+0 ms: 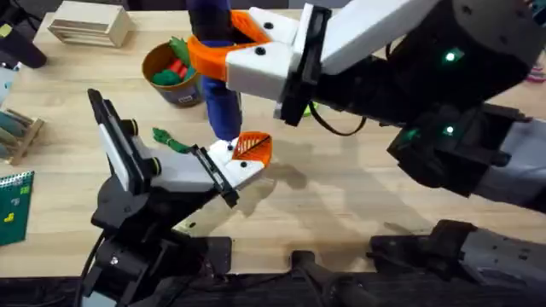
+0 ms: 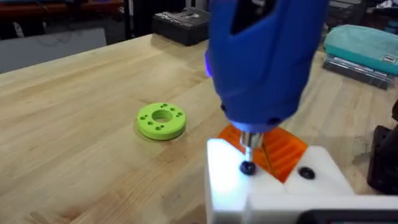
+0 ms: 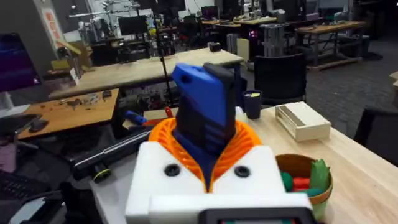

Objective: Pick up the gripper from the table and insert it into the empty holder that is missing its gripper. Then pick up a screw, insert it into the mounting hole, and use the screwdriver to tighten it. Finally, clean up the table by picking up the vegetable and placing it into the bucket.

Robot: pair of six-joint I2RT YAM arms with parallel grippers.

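My right gripper point(image 1: 229, 49) reaches across the table point(image 1: 358, 196) and is shut on the blue screwdriver point(image 1: 218, 77), holding it upright. Its bit point(image 2: 250, 140) rests on a dark screw point(image 2: 247, 167) in the white holder point(image 2: 233, 180) of my left gripper point(image 1: 243, 158). The orange gripper point(image 1: 254, 147) sits in that holder. In the right wrist view the screwdriver point(image 3: 202, 112) stands between the orange pads point(image 3: 245, 146). The dark green leafy vegetable point(image 1: 171, 140) lies on the table just left of the holder. The brown-gold bucket point(image 1: 175, 81) stands behind it.
Red and green toy vegetables point(image 1: 173, 68) fill the bucket point(image 3: 308, 180). A green ring-shaped disc point(image 2: 161, 120) lies on the wood past the holder. A wooden box point(image 1: 90, 26) stands at the far left, and a green card point(image 1: 13, 205) lies at the left edge.
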